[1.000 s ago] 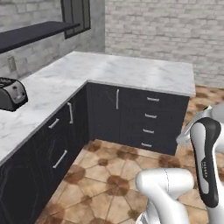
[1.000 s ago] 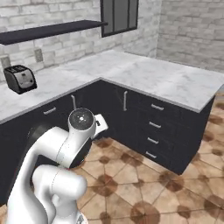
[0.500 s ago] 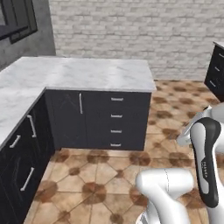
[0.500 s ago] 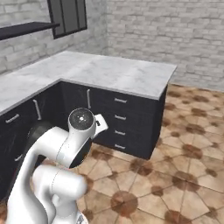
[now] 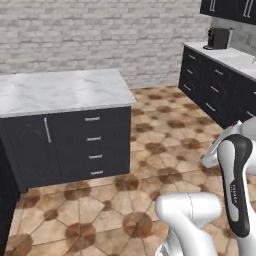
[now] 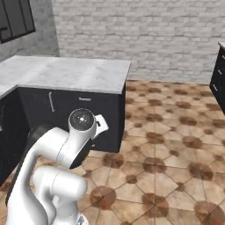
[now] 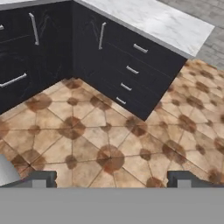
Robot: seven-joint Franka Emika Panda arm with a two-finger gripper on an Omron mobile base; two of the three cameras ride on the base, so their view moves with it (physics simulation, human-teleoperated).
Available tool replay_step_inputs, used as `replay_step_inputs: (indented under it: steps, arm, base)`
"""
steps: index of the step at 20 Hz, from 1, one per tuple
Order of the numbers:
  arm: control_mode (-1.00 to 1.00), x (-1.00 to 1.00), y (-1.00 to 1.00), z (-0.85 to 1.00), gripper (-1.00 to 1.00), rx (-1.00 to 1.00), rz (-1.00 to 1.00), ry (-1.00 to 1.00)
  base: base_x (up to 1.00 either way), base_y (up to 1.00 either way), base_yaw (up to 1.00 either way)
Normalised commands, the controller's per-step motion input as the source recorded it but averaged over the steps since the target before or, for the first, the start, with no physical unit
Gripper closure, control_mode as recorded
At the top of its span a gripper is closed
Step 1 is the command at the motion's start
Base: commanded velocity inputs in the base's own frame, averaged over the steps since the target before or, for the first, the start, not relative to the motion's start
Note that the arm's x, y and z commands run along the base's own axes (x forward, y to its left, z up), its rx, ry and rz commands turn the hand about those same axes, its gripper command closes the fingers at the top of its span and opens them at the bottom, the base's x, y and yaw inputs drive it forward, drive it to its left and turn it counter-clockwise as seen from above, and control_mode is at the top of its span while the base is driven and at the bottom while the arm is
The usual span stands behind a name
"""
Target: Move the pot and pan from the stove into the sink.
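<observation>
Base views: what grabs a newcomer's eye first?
The white arm bulks across the bottom of both base views. Behind it a marble counter tops black cabinets at left, over brown patterned floor tiles. A dark coffee machine stands on the far right counter in the left base view.

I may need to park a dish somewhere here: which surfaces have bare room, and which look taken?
The white marble counter over the dark drawers is bare from the brick wall to its front edge. The far counter is partly taken: a coffee machine stands at its wall end. The tiled floor between them is open for passing.
</observation>
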Motion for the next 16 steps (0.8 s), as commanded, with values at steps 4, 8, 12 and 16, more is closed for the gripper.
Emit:
replay_step_inputs:
  steps: [4, 8, 12, 16]
  arm:
    - [1.00, 0.00, 0.00, 0.00, -1.00, 0.00, 0.00, 0.00]
    - [1.00, 0.00, 0.00, 0.00, -1.00, 0.00, 0.00, 0.00]
    - [1.00, 0.00, 0.00, 0.00, -1.00, 0.00, 0.00, 0.00]
    - [1.00, 0.00, 0.00, 0.00, -1.00, 0.00, 0.00, 0.00]
  base:
    - [0.04, 0.00, -0.46]
    - [0.04, 0.00, -0.46]
    - [0.03, 0.00, -0.46]
    - [0.06, 0.00, -0.45]
